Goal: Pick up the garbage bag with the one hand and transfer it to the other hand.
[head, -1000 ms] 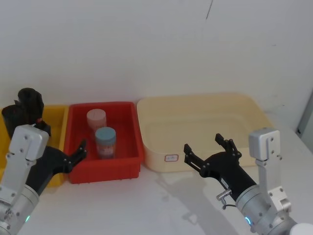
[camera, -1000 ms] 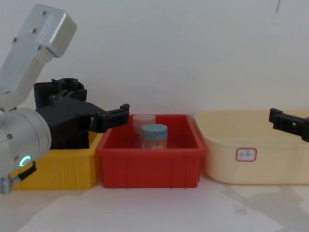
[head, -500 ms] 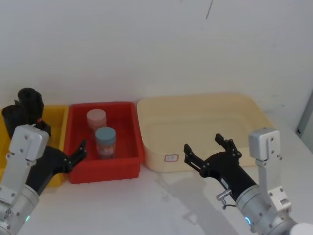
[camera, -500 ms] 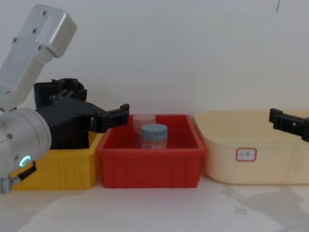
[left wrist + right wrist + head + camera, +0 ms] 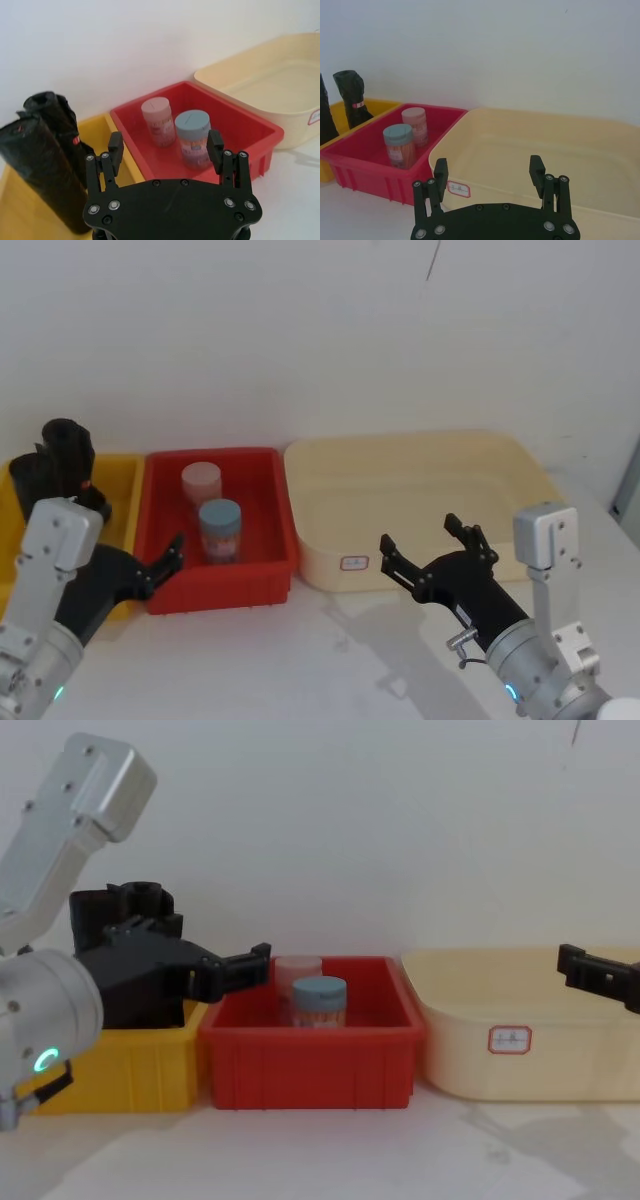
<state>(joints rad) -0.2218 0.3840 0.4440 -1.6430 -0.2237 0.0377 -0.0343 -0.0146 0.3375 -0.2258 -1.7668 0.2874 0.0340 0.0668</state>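
Note:
The garbage bag [image 5: 30,478] is the plain black roll standing at the far-left end of the yellow bin [image 5: 122,475]; it also shows close up in the left wrist view [image 5: 42,175] and at the edge of the right wrist view [image 5: 326,115]. A second black roll with a red mark [image 5: 66,448] stands just behind it. My left gripper [image 5: 165,560], green ring on its wrist, hovers open in front of the yellow and red bins, short of the bag [image 5: 165,142]. My right gripper [image 5: 418,533] hangs open before the cream tub, holding nothing [image 5: 488,164].
A red bin [image 5: 220,585] in the middle holds a pink-lidded jar [image 5: 201,483] and a blue-lidded jar [image 5: 219,530]. A wide cream tub [image 5: 400,448] with a small label sits to the right. Bare white table lies in front of the bins; a white wall stands behind.
My left gripper has shifted very slightly at the same height in front of the bins. The right gripper and the rolls have stayed put.

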